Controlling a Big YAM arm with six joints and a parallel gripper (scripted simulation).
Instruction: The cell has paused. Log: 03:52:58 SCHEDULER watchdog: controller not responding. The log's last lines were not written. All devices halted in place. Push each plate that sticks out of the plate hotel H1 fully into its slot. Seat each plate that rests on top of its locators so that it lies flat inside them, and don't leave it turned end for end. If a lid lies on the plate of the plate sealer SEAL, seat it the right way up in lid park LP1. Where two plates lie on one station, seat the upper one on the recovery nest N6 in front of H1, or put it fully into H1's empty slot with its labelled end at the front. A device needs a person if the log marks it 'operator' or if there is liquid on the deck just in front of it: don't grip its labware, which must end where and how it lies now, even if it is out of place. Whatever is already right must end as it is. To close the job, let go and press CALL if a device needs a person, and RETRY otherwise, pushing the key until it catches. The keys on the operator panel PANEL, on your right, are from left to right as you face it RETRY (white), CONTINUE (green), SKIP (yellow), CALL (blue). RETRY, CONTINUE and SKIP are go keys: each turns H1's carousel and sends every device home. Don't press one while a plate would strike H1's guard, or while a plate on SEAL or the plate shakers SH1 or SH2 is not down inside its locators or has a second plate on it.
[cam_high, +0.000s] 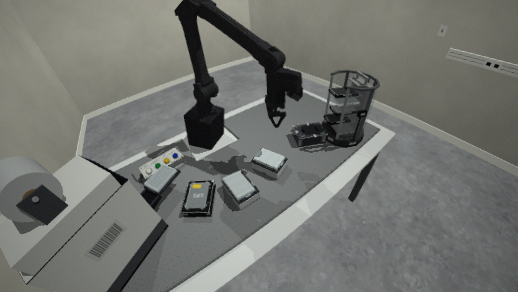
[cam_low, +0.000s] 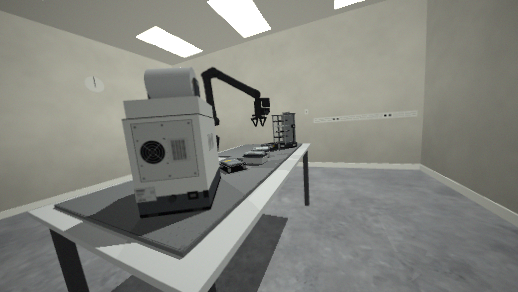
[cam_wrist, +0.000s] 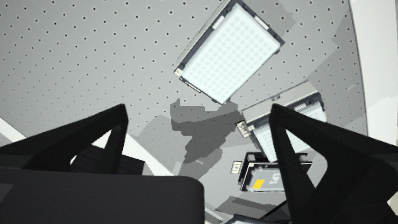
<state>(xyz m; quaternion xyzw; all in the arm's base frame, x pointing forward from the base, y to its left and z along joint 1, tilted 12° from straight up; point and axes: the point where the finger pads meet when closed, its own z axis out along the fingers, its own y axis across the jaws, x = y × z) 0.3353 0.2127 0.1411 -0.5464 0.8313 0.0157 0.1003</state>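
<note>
Black jaws (cam_high: 276, 121) released (nothing held), high above deck near plate hotel (cam_high: 370, 83).

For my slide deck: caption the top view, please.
Open hand hovers empty above the deck, between the plate hotel and three plate stations.

We note beige walls (cam_low: 350, 60), a grey speckled floor (cam_low: 380, 220), lit ceiling panels (cam_low: 239, 16), and a white-edged table (cam_low: 260, 197) on dark legs.
</note>
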